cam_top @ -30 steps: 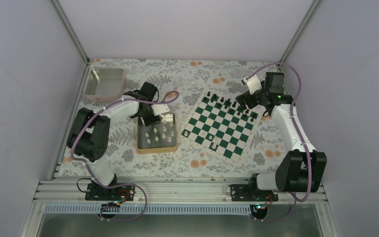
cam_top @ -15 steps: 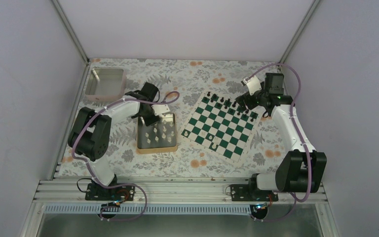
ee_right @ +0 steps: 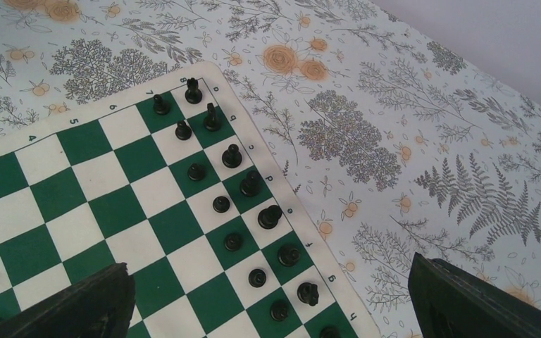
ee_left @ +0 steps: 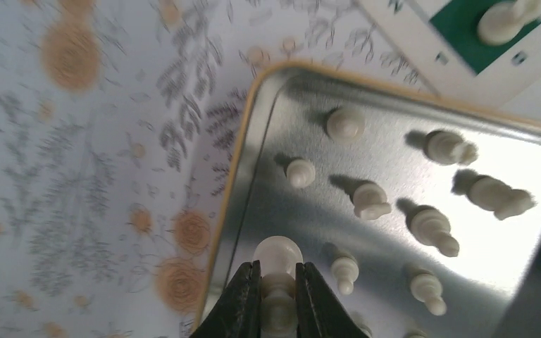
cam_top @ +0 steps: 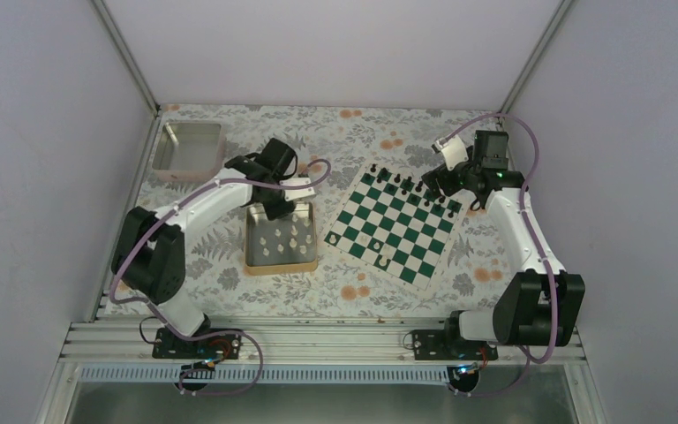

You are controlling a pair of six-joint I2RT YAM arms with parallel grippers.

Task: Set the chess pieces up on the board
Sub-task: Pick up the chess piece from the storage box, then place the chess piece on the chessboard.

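Piece pinched in left jaws over tin; right jaws apart.

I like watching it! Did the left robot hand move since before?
Yes. The left gripper, shut on a white chess piece, shifted toward the far edge of the gold-rimmed tin and the chessboard.

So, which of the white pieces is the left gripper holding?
The round-headed piece by the tin's rim, clamped in the left gripper; the other pieces stand free in the tin.
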